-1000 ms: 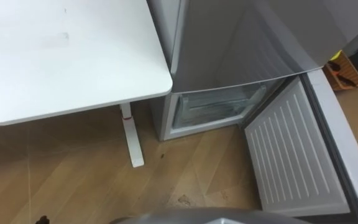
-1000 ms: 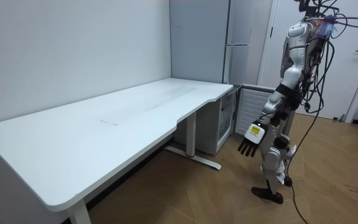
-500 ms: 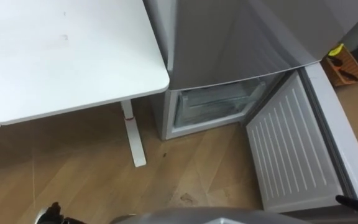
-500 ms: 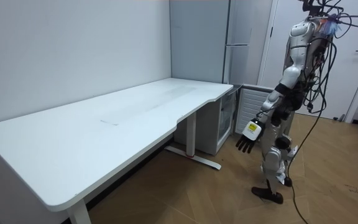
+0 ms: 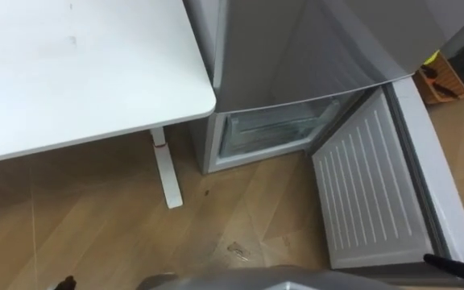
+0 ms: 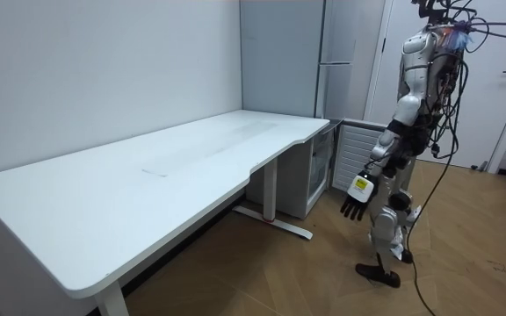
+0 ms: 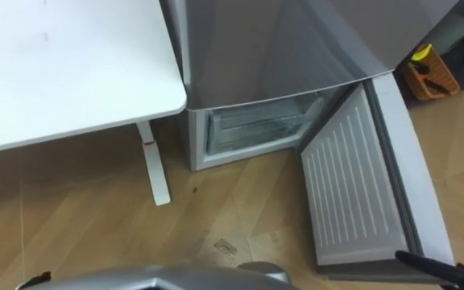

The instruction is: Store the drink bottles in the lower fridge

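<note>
The grey fridge (image 5: 312,48) stands just right of the white table. Its lower compartment (image 5: 274,129) is open and shows pale, frosted shelves inside. The lower door (image 5: 369,193) is swung wide to the right, ribbed inner side facing up. I stand on the wood floor a step back from it. My left hand (image 6: 356,195) hangs at my side with its fingers straight and holds nothing; its dark tip (image 5: 64,283) peeks in at the lower left. A dark sliver of my right hand (image 5: 456,264) shows at the lower right edge.
The white table (image 5: 79,80) takes up the left, with its leg and foot (image 5: 166,173) near the fridge's corner. An orange box (image 5: 437,83) sits on the floor right of the fridge. A small scrap (image 5: 238,252) lies on the floor ahead.
My left hand has swung slightly back and down at my side. The eye view has shifted a little, which is the camera's own move. The fridge has not moved, but its lower door has swung slightly toward closed.
</note>
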`<state>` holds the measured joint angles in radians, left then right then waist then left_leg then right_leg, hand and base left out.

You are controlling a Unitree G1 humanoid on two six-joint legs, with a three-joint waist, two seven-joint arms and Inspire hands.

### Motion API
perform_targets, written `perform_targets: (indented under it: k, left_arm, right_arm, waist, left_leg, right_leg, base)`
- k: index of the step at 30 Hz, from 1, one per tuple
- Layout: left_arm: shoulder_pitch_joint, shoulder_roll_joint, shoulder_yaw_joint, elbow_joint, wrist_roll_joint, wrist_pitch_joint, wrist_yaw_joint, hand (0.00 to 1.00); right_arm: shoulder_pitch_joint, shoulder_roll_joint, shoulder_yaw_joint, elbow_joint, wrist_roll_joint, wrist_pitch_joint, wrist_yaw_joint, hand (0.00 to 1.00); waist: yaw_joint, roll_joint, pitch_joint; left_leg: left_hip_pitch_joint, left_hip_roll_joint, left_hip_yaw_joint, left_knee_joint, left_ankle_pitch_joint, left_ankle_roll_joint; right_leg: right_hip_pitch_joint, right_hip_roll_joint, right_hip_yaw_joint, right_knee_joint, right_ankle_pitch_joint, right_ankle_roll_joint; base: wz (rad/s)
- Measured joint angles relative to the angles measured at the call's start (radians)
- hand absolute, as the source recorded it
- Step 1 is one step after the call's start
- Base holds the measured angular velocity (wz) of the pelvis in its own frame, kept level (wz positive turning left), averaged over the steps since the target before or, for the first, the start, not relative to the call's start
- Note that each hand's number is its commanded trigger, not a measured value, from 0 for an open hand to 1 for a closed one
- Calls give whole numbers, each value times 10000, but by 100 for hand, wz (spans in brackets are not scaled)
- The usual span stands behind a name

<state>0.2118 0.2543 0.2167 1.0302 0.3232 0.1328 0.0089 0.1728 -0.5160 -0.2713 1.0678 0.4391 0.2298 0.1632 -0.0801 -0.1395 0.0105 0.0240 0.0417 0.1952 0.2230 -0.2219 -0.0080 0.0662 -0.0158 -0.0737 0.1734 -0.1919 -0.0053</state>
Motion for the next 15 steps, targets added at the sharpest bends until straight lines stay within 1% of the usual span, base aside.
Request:
perform_targets:
  k: [1,2,3,4,5,6,7,8,9,10,11,12,13,14,15]
  left_arm:
    - [-40,3,-194,-2,-77,-2,4,0]
    - [-124,-9,-356,-23,-67,-35,-7,0]
    - [-187,-8,-438,-25,-69,-71,-4,0]
    - [-337,6,-667,14,-93,-109,16,0]
    - [-642,31,-1056,145,-111,-111,29,0]
    - [-718,33,-1225,254,-144,-114,33,0]
    - [-956,25,-1580,445,-146,-121,47,0]
    - [-1091,-22,-1904,508,-148,-121,61,0]
    - [-1111,-74,-1995,503,-148,-125,74,0]
    - [-1231,-139,-2278,496,-155,-107,97,0]
    - [-1157,-185,-2586,464,-149,-82,100,0]
    - [-1098,-199,-2727,411,-149,-64,102,0]
    - [-952,-227,-2943,312,-135,45,101,0]
    - [-765,-266,-3021,123,-66,180,99,0]
    - [-687,-279,-3022,34,-60,234,99,0]
  right_arm:
    - [377,15,508,-858,-122,181,-22,0]
    - [903,55,999,-1831,-142,250,-18,0]
    - [1149,96,1215,-2325,-143,251,-15,0]
    - [1567,392,1520,-3543,-120,238,53,0]
    - [1790,605,1987,-4687,-59,225,153,0]
    - [1834,709,2273,-5218,-52,221,253,0]
    - [1854,892,2757,-6009,32,221,394,0]
    - [1858,1154,3104,-6506,269,219,586,0]
    - [1859,1260,3251,-6770,379,211,751,0]
    - [1785,1485,3581,-7242,700,89,1138,0]
    - [1518,1685,3936,-7785,1056,80,1536,0]
    - [1341,1783,4123,-8098,1249,57,1746,0]
    - [1059,1960,4490,-8524,1725,-153,2206,0]
    - [817,2051,4881,-8794,2281,-330,2619,0]
    - [705,2090,5008,-8893,2469,-336,2822,0]
  waist:
    - [175,34,20]
    - [363,50,32]
    - [413,64,39]
    - [523,87,41]
    - [642,118,34]
    - [691,126,40]
    - [822,145,38]
    - [979,222,42]
    - [1040,298,39]
    - [1163,487,32]
    - [1239,714,-2]
    - [1250,744,-20]
    - [1226,917,-18]
    - [1200,1012,-78]
    - [1185,1058,-108]
  left_leg:
    - [12,48,97,16,0,-1]
    - [17,105,104,86,-32,-40]
    - [-3,154,106,114,-90,-53]
    - [-36,231,104,189,-153,-85]
    - [-131,312,112,289,-167,-107]
    - [-178,353,109,356,-171,-113]
    - [-193,396,90,373,-167,-152]
    - [-225,419,25,426,-186,-198]
    - [-278,435,-29,492,-193,-192]
    - [-371,440,-131,574,-205,-165]
    - [-486,375,-326,617,-135,-207]
    - [-507,339,-380,603,-82,-212]
    - [-535,270,-539,539,33,-156]
    - [-529,152,-792,440,144,-140]
    - [-543,98,-931,407,191,-124]
  right_leg:
    - [-7,47,165,-8,64,-19]
    - [-8,88,179,-18,135,-37]
    - [-11,130,174,-26,172,-48]
    - [-48,206,190,-29,242,-84]
    - [-124,270,126,-24,333,-121]
    - [-150,305,139,-21,374,-142]
    - [-161,353,139,-33,442,-187]
    - [-162,373,101,-28,463,-220]
    - [-171,378,47,-26,466,-226]
    - [-191,352,-73,-35,472,-236]
    - [-312,332,-129,-61,425,-215]
    - [-336,333,-200,-58,364,-190]
    - [-353,295,-397,-76,331,-186]
    - [-313,210,-596,-68,301,-220]
    - [-284,180,-725,-44,277,-219]
  base:
    - [-40]
    - [-41]
    - [-35]
    - [-29]
    - [-24]
    - [-14]
    - [0]
    - [4]
    - [17]
    - [22]
    - [24]
    - [33]
    - [54]
    - [67]
    - [77]
